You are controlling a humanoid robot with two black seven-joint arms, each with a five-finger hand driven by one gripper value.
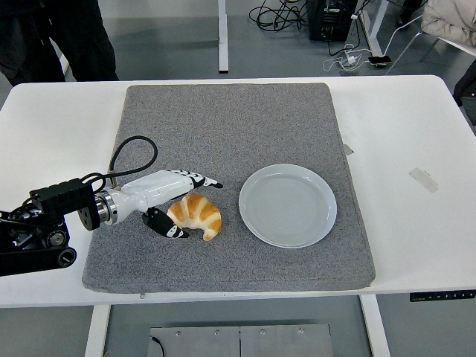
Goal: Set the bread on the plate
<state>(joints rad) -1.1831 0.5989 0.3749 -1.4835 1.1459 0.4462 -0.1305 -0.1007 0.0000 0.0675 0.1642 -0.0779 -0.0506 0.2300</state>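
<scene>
A golden croissant (198, 214) lies on the grey mat (230, 126), a little left of the empty pale plate (288, 205). My left hand (186, 204) reaches in from the left edge and brackets the croissant. White fingers (199, 179) stretch over its far side, and the black thumb (165, 225) presses at its near left end. The hand looks open around the bread, which rests on the mat. The right arm does not show.
A person in dark clothes (52, 37) stands beyond the table's far left corner. A strip of tape (422, 178) lies on the white table at the right. Cables and a black box (331, 18) sit on the floor behind.
</scene>
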